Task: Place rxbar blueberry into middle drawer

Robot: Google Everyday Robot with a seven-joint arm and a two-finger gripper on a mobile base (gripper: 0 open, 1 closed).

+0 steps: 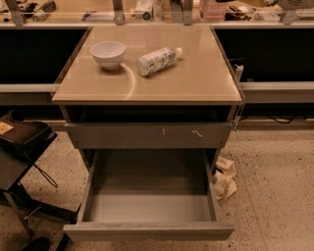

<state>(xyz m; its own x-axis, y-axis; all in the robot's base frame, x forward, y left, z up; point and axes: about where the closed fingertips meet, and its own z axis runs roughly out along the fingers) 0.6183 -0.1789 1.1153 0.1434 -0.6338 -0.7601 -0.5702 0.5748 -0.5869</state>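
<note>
The middle drawer is pulled wide open at the bottom of the cabinet, and its smooth grey floor shows nothing on it. Its plain front panel faces me. The rxbar blueberry is not in view. My gripper is out of view, past the top right edge of the camera view. Only a pale bit of what may be the arm shows at that corner.
On the tan cabinet top stand a white bowl and a white-labelled bottle lying on its side. A shut drawer front with pale scratch marks sits above the open drawer. Crumpled paper lies right of the drawer, a black chair stands left.
</note>
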